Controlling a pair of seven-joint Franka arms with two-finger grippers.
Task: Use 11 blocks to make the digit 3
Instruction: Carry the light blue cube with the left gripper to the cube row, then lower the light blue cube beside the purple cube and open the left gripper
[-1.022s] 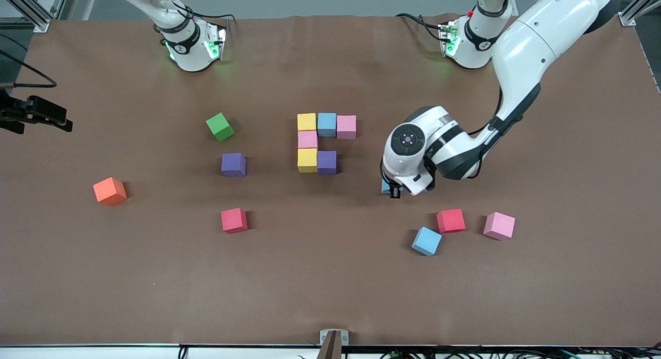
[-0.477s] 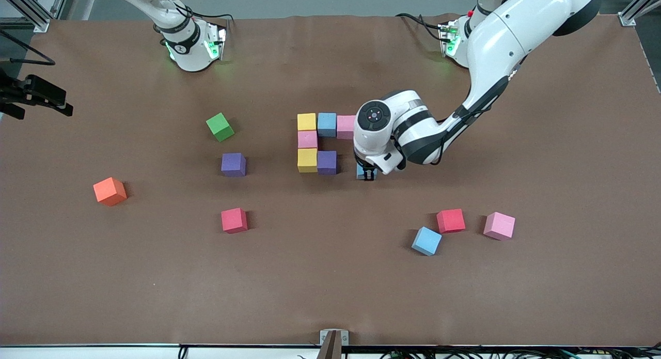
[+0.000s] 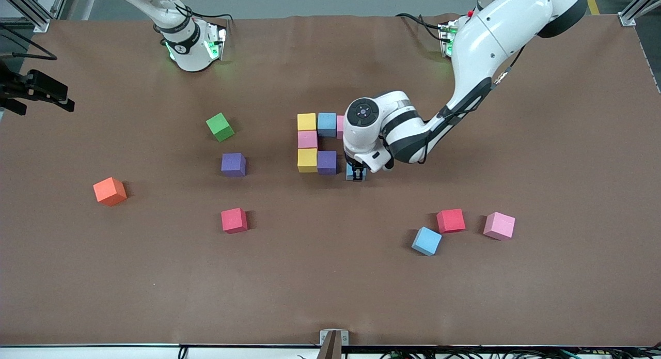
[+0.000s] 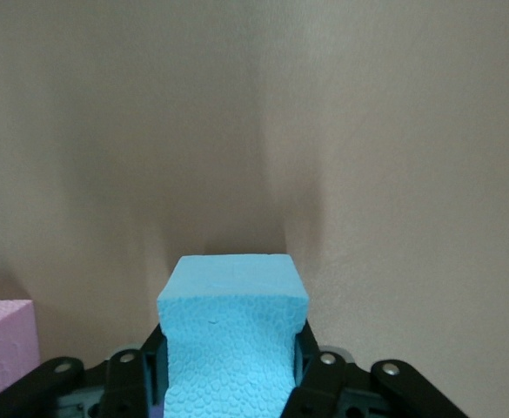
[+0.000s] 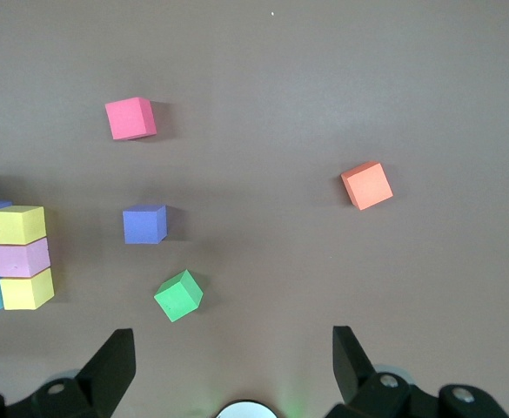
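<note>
A: What are the blocks made of?

B: Matte foam cubes of equal size. The light blue block (image 4: 233, 335) pinched in the left gripper (image 3: 356, 173) shows a pebbled, dimpled face in the left wrist view. The bench (image 3: 330, 286) is covered in plain brown sheet.

A: Where is that block?

B: Low over the bench, just beside the purple cube (image 3: 327, 162) that ends the middle bar of the digit 3 (image 3: 316, 142). I cannot tell whether it touches the bench or that cube.

A: What else is around?

B: Loose blocks: a purple one (image 3: 233, 164) and a red one (image 3: 234, 220) toward the right arm's end; a blue one (image 3: 427, 240), a red one (image 3: 451, 220) and a pink one (image 3: 499, 225) toward the left arm's end. A green cube (image 3: 220, 126) and an orange cube (image 3: 110, 191) also lie apart.

A: Anything blocking the view?

B: The left arm's wrist covers most of the pink cube (image 3: 340, 126) ending the top bar.

A: And the right gripper (image 5: 234, 361)?

B: Spread wide, holding nothing, waiting high over its own end of the bench.
</note>
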